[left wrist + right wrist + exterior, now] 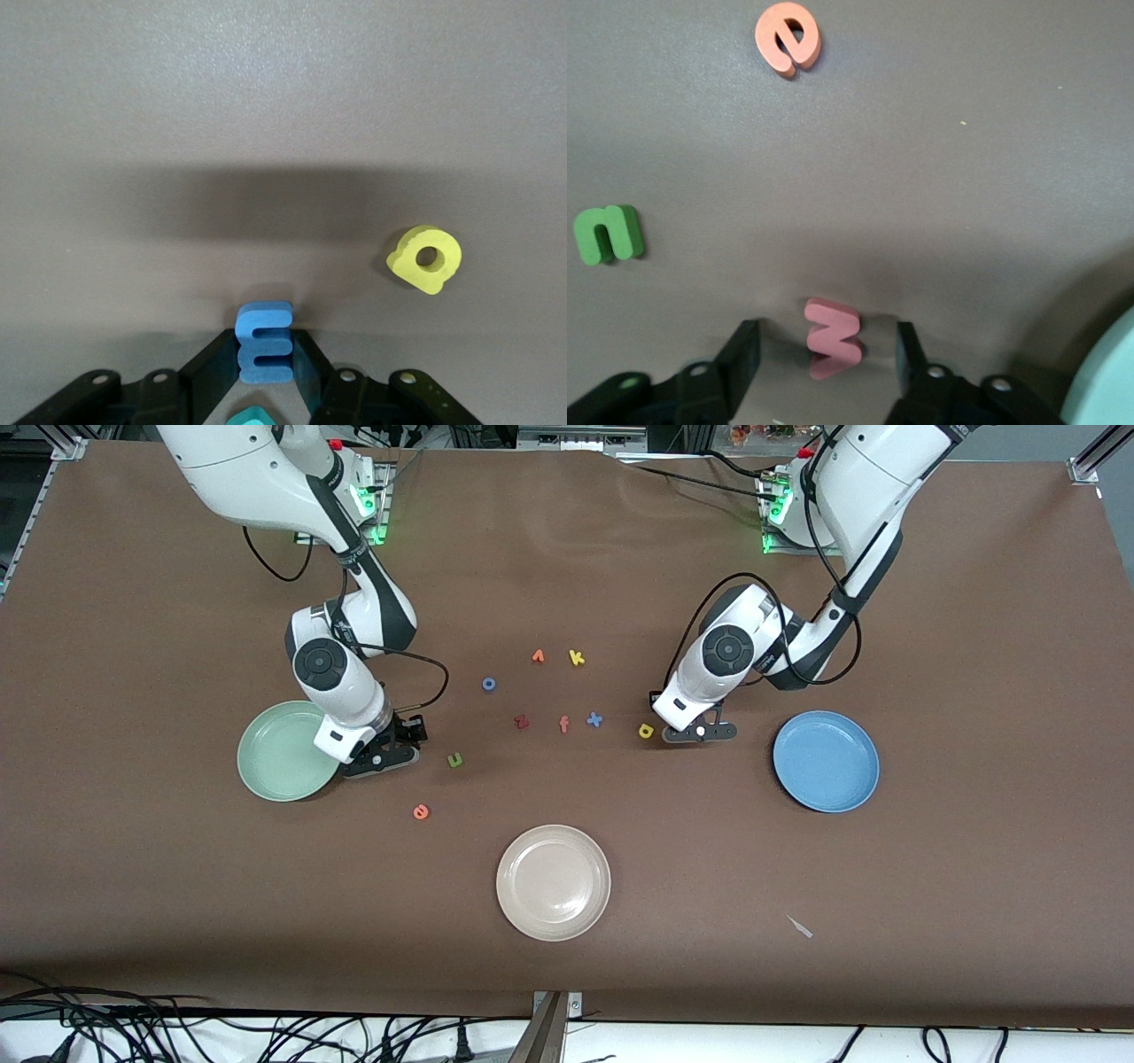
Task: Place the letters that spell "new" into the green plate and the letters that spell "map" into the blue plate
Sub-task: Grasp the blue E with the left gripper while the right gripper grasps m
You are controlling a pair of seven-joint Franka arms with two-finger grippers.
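In the left wrist view, bottom centre, we see the left gripper (266, 376) pinching the blue m (265, 342), the yellow a (426, 258) lying apart at centre right. In the right wrist view, low centre, the right gripper (824, 354) stands spread around the salmon w (832, 337) without touching it, beside the green plate (282, 751); the blue plate (826, 761) sits at right of the front view.

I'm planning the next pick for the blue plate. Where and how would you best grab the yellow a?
The yellow a lies flat on the table beside the left gripper, which is already shut on the blue m. I'd come straight down from above and pinch across its outer edges, fingers on either side of the round part, not into the small hole. It has free space all around.
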